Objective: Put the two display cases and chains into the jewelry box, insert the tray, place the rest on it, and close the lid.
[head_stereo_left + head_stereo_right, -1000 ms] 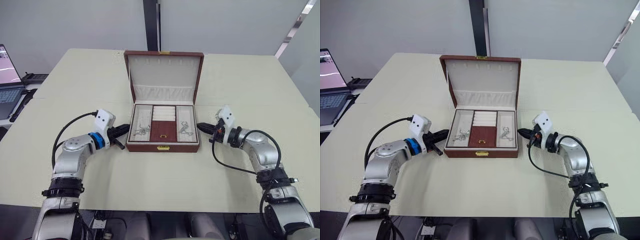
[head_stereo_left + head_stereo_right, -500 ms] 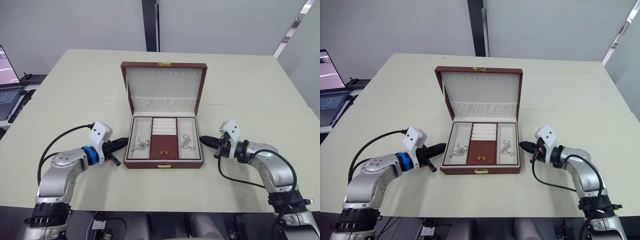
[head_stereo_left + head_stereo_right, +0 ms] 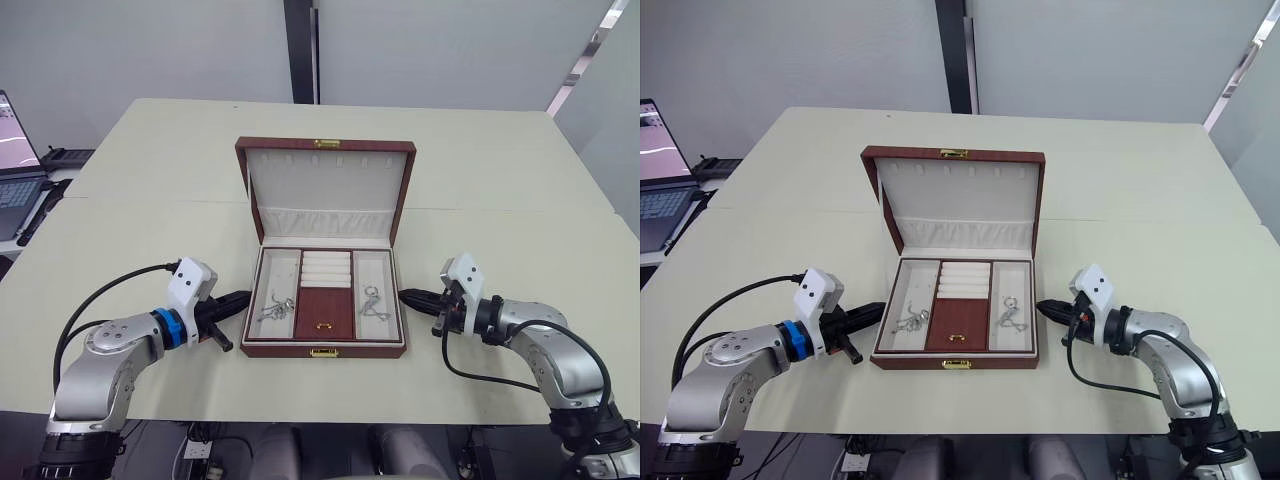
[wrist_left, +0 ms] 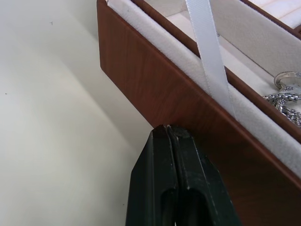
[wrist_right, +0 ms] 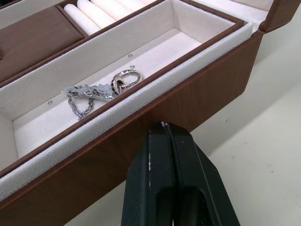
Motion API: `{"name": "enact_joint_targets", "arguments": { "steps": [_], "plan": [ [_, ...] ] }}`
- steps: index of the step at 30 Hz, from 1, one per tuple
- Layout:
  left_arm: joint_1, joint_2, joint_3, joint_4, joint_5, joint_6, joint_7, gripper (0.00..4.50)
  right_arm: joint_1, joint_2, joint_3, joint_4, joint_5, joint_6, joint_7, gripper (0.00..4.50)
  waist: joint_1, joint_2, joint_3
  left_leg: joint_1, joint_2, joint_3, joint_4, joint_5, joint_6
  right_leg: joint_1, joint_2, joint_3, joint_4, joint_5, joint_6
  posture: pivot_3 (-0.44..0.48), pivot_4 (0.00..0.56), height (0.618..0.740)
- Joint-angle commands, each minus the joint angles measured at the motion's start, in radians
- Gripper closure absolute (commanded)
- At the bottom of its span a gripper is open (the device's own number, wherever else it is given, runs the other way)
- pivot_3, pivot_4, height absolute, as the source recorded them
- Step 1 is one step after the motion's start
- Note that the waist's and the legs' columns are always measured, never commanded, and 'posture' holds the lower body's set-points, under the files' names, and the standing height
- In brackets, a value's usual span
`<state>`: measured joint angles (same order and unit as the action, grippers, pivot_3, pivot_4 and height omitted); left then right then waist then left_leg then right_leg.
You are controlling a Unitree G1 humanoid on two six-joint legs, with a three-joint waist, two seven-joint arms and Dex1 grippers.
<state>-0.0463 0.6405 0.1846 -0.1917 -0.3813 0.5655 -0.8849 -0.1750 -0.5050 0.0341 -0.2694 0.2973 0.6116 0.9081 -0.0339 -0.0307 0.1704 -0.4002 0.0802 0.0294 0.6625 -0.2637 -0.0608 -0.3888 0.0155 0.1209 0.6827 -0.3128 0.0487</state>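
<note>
The jewelry box (image 3: 324,350) faces the robot, lid (image 3: 326,190) upright; closed left gripper (image 3: 240,298) and right gripper (image 3: 406,295) flank its sides.

I stand at a pale cream table (image 3: 150,230) whose top shows a seam running across it. Behind it rises a plain grey wall (image 3: 140,45), split by a dark vertical post (image 3: 299,50). On my left, a laptop (image 3: 18,170) with a lit screen sits on a side surface. A bright angled strip (image 3: 588,55) crosses the upper right corner.
</note>
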Motion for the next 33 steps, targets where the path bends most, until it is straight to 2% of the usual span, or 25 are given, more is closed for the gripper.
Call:
{"name": "enact_joint_targets", "arguments": {
  "steps": [1, 8, 13, 17, 24, 28, 33],
  "plan": [
    [-0.034, -0.020, -0.027, -0.006, -0.033, -0.048, -0.029, 4.50, -0.021, 0.005, 0.034, -0.041, 0.048, -0.019, 0.029, 4.48, 0.001, 0.000, 0.000, 0.000, 0.000, 0.000, 0.000, 0.000, 0.000, 0.000, 0.000, 0.000, 0.000, 0.000, 0.000, 0.000, 0.150, 0.740],
    [-0.011, -0.030, -0.003, -0.004, -0.054, -0.075, -0.035, 4.50, -0.015, -0.013, 0.011, -0.014, 0.034, -0.044, 0.021, 4.48, 0.001, 0.000, 0.000, 0.000, 0.000, 0.000, 0.000, 0.000, 0.000, 0.000, 0.000, 0.000, 0.000, 0.000, 0.000, 0.000, 0.150, 0.740],
    [0.047, -0.049, 0.103, -0.019, -0.069, -0.170, -0.010, 4.50, -0.018, -0.039, -0.030, 0.047, 0.033, -0.083, 0.023, 4.48, 0.001, 0.000, 0.000, 0.000, 0.000, 0.000, 0.000, 0.000, 0.000, 0.000, 0.000, 0.000, 0.000, 0.000, 0.000, 0.000, 0.150, 0.740],
    [0.167, -0.072, 0.214, -0.123, -0.099, -0.269, 0.021, 4.50, -0.055, -0.073, -0.064, 0.133, 0.033, -0.132, 0.035, 4.48, -0.004, 0.000, 0.000, 0.000, 0.000, 0.001, 0.000, 0.000, 0.000, 0.000, 0.000, 0.001, 0.000, 0.000, 0.000, 0.000, 0.150, 0.740],
    [0.406, -0.208, 0.344, -0.356, -0.274, -0.404, 0.011, 4.50, -0.212, -0.092, -0.062, 0.413, -0.011, -0.292, 0.069, 4.48, -0.015, -0.001, 0.000, 0.001, 0.000, 0.001, 0.000, 0.000, 0.000, 0.001, -0.001, 0.001, -0.001, 0.000, 0.000, 0.000, 0.150, 0.740],
    [0.577, -0.257, 0.379, -0.511, -0.322, -0.460, 0.004, 4.50, -0.371, -0.092, -0.063, 0.644, -0.037, -0.398, 0.093, 4.48, -0.022, -0.001, 0.000, 0.001, 0.000, 0.002, 0.001, 0.000, 0.000, 0.002, -0.001, 0.002, -0.001, 0.001, 0.001, 0.000, 0.150, 0.740],
    [0.719, -0.293, 0.410, -0.584, -0.343, -0.534, -0.012, 4.50, -0.544, -0.052, -0.064, 0.933, -0.080, -0.554, 0.079, 4.48, -0.030, -0.001, 0.001, 0.002, 0.000, 0.003, 0.001, 0.000, 0.000, 0.002, 0.000, 0.003, -0.001, 0.001, 0.001, 0.000, 0.150, 0.740]
  ]
}}
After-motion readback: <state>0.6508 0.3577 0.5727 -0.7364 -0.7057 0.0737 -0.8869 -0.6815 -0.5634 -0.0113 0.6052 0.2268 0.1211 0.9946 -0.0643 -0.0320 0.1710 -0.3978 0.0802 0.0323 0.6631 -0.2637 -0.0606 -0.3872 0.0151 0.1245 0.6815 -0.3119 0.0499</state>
